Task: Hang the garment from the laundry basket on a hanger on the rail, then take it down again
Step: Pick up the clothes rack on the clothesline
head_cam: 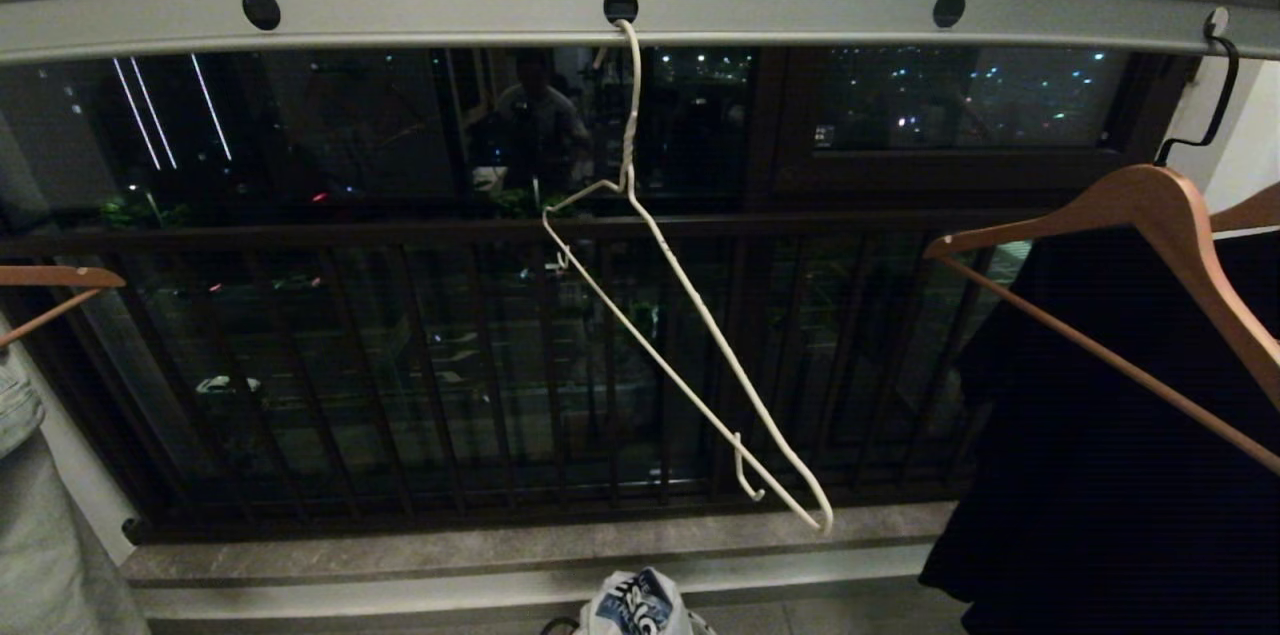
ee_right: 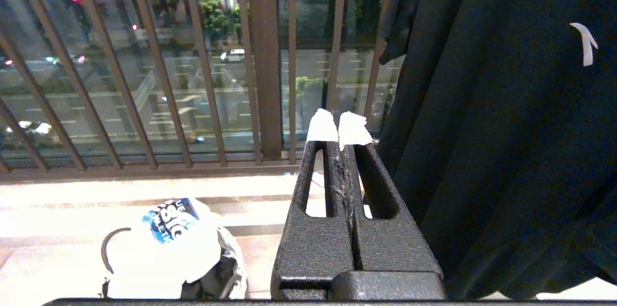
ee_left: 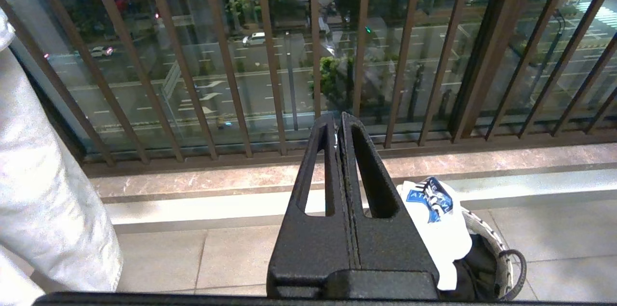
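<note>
Night is darkening the head view; only the rail (head_cam: pixel 640 15) is catching pale indoor light and bowing near the edges. Window glass (head_cam: pixel 400 135) is reflecting faintly. In both wrist views street lighting is glowing beyond the bars, and the stone ledge (ee_right: pixel 144 190) is glaring white.

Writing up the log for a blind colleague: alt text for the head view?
An empty white wire hanger hangs tilted from a hole in the grey rail. A black garment hangs on a wooden hanger at right; neither gripper shows.
</note>
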Robot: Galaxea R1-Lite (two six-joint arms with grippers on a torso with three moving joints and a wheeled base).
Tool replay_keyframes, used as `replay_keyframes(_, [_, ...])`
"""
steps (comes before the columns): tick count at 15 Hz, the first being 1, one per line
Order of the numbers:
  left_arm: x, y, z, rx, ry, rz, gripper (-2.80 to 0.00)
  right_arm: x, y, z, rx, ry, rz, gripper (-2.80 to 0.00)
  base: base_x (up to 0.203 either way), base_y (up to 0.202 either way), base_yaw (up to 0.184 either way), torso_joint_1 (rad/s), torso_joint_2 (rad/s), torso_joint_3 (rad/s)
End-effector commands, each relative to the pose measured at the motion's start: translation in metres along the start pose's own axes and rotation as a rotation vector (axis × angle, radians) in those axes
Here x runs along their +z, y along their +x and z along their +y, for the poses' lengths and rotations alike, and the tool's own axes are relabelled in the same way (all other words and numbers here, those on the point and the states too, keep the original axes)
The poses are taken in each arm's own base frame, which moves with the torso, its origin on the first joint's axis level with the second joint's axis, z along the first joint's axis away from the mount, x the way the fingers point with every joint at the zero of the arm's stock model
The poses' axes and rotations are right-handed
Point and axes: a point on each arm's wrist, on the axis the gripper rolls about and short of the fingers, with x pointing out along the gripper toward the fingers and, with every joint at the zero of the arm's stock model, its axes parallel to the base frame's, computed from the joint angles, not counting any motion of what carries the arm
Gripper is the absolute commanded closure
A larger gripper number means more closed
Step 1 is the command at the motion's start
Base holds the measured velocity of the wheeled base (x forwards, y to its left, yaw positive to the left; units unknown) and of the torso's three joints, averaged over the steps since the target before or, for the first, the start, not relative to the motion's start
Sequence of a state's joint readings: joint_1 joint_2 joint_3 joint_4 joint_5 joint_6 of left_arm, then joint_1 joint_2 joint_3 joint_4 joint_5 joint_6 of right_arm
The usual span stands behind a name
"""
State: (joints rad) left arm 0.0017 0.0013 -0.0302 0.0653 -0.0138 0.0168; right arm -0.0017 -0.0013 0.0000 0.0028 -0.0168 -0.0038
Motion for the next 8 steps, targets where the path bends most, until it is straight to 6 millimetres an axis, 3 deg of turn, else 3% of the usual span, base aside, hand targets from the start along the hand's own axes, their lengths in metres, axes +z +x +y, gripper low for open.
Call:
replay_keyframes(1, [0.0001,0.0,0.0,0.0,0.0,0.0,0.0,-0.0005,0.0001,0.0,0.0,0.001,0.002,0.0,0.0,0.0,0.0,0.0,0.0,0.0])
replay_keyframes(8, [0.0001,0.0,0.0,0.0,0.0,0.0,0.0,-0.0005,0.0001,-0.0001,-0.003,0.031,0.002,0.0,0.0,0.0,0.0,0.0,0.0,0.0])
